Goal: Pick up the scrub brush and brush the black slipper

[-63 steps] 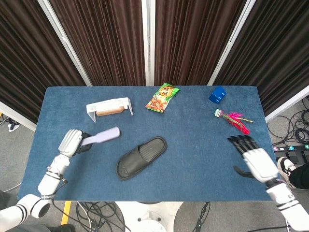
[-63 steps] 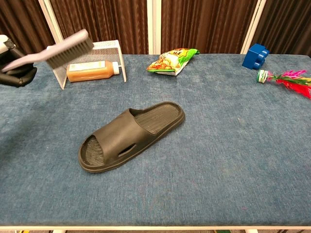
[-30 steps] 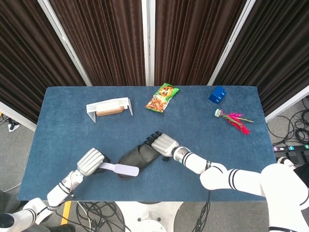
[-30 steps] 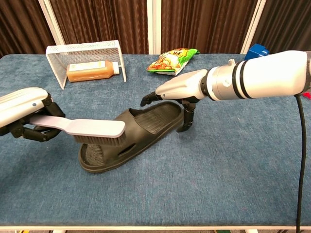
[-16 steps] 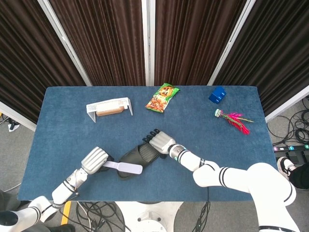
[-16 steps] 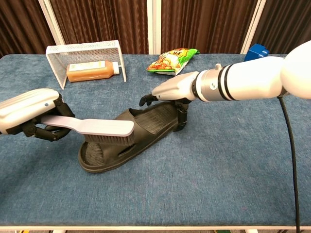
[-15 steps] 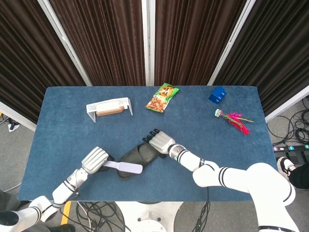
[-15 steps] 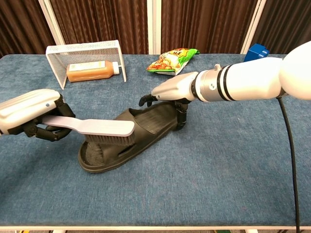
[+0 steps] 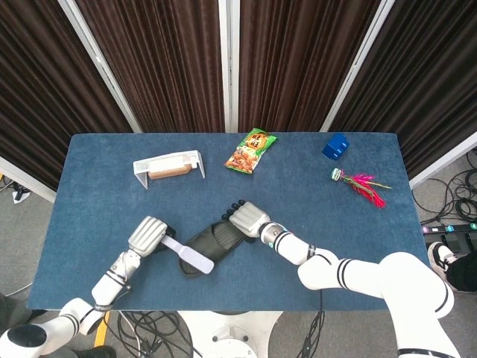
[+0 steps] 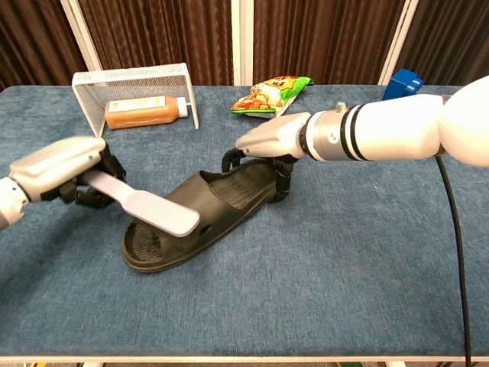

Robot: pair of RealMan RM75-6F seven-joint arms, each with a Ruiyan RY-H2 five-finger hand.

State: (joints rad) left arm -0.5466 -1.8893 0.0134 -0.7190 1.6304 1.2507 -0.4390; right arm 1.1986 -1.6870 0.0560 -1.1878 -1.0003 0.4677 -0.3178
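The black slipper (image 10: pixel 229 195) (image 9: pixel 218 240) lies at an angle near the table's front middle. My left hand (image 10: pixel 63 174) (image 9: pixel 147 236) grips the handle of the pale lilac scrub brush (image 10: pixel 149 208) (image 9: pixel 191 255), whose head lies over the slipper's lower end. My right hand (image 10: pixel 269 144) (image 9: pixel 248 220) rests on the slipper's upper end, fingers curled over its rim.
A white wire rack (image 10: pixel 134 79) with an orange bottle (image 10: pixel 144 112) stands at the back left. A green snack bag (image 10: pixel 276 92) lies at the back middle. At the back right are a blue block (image 10: pixel 403 82) and a pink feather shuttlecock (image 9: pixel 359 183).
The left hand has shifted up toward the back and turned the brush, its head now angled down across the slipper's lower end. The right hand stays on the slipper's upper end.
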